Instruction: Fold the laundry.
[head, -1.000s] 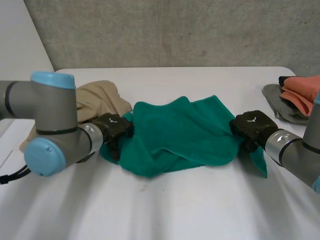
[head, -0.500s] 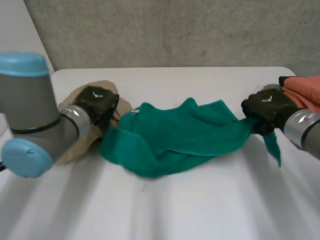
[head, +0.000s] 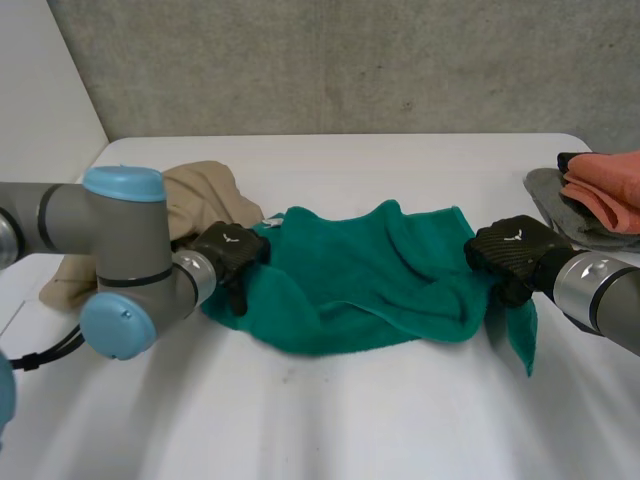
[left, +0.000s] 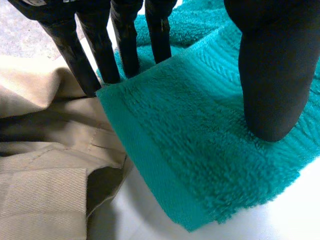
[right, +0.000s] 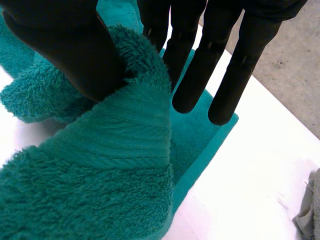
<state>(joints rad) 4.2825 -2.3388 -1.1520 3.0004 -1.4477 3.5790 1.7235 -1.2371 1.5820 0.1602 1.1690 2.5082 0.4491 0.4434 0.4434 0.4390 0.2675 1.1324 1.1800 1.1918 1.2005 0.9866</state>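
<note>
Pinching the green towel (head: 360, 270) at one end — left hand (head: 228, 252) resting open on the 9 o'clock corner with thumb and straight fingers, right hand (head: 510, 250) squeezing the 3 o'clock end against its thumb. Lying crumpled on the table (head: 350, 420), stretching long from 9 to 3 o'clock. Probably needing a pull apart next — no baskets about; tan cloth (head: 200, 195) touching at 9 o'clock, orange cloth (head: 605, 190) well off past 3.

Robotics lab, by the bare concrete wall (head: 350, 60), plain white table (head: 330, 420) and grey robot arms (head: 120, 250).
</note>
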